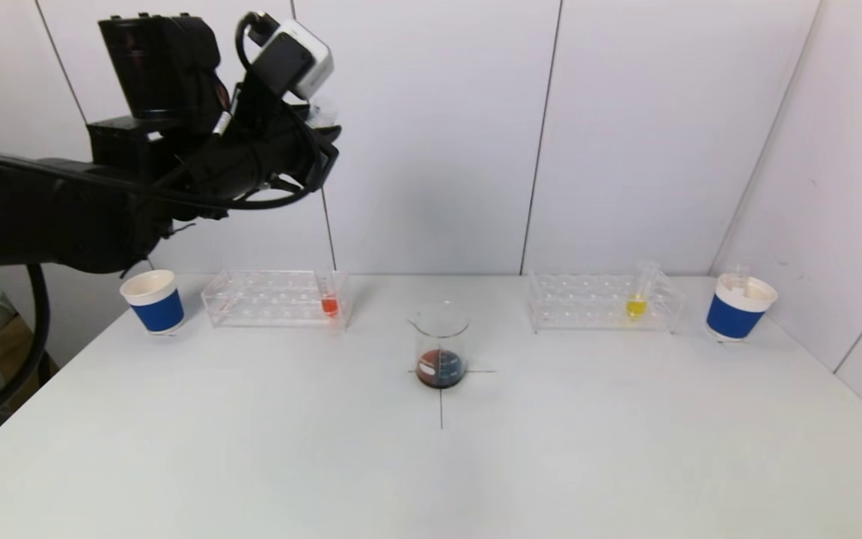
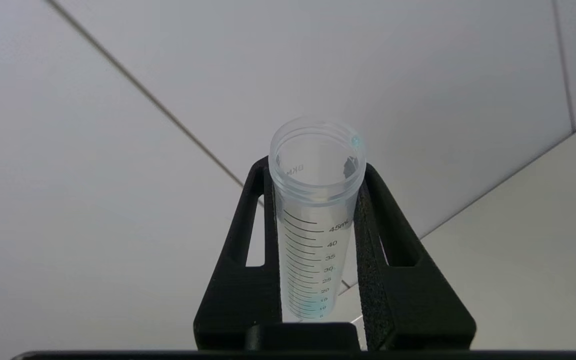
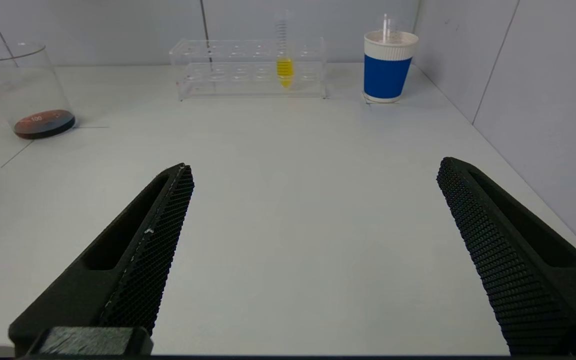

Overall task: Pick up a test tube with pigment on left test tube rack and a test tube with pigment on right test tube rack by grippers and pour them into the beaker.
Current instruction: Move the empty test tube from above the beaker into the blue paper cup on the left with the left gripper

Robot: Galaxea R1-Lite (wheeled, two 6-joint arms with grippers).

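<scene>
My left gripper is shut on a clear graduated test tube that holds only a faint blue trace at its bottom. That arm is raised high at the left, well above the left rack. A tube of red pigment stands at the rack's right end. The beaker at the table's middle holds dark liquid. The right rack carries a tube of yellow pigment. My right gripper is open low over bare table, short of the right rack, and is out of the head view.
A blue-and-white paper cup stands left of the left rack. Another cup right of the right rack has a clear tube in it. White walls close the back and the right side. A black cross marks the table under the beaker.
</scene>
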